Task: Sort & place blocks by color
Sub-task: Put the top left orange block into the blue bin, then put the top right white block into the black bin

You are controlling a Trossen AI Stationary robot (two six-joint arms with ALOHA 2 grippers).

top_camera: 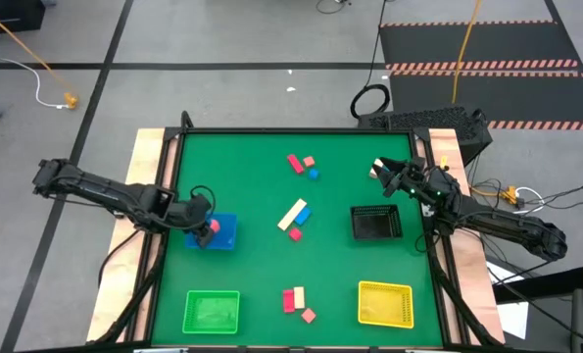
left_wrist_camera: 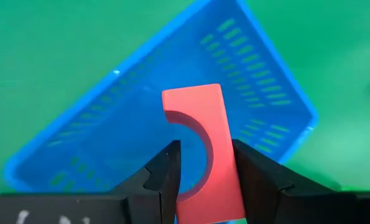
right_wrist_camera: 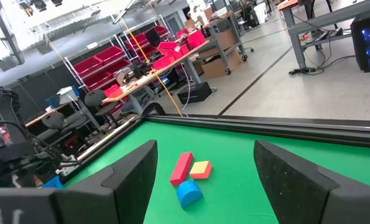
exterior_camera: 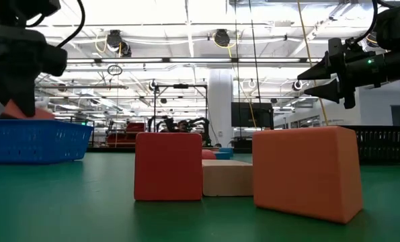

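Left gripper is over the blue tray, near the table's left edge. Its fingers are clamped on a red arch block; the block stands out ahead of the fingertips, its curved cut-out turned toward one finger, with the tray's slotted floor directly beyond it. In the low view the same block shows at the tray's rim, under the dark gripper body.

Right gripper hangs above the green mat at the right side, just beyond the black tray. Its fingers stand wide apart with nothing between them. Ahead of them lie three blocks close together: a red bar, a salmon cube beside it, and a blue piece nearest the gripper.

Between the two grippers, mid-table: a cream bar set diagonally, a blue block touching its side, and a small red block just below them.

On the near side, away from both grippers: a red bar and a cream bar side by side, plus a salmon cube, lying between the green tray and the yellow tray.
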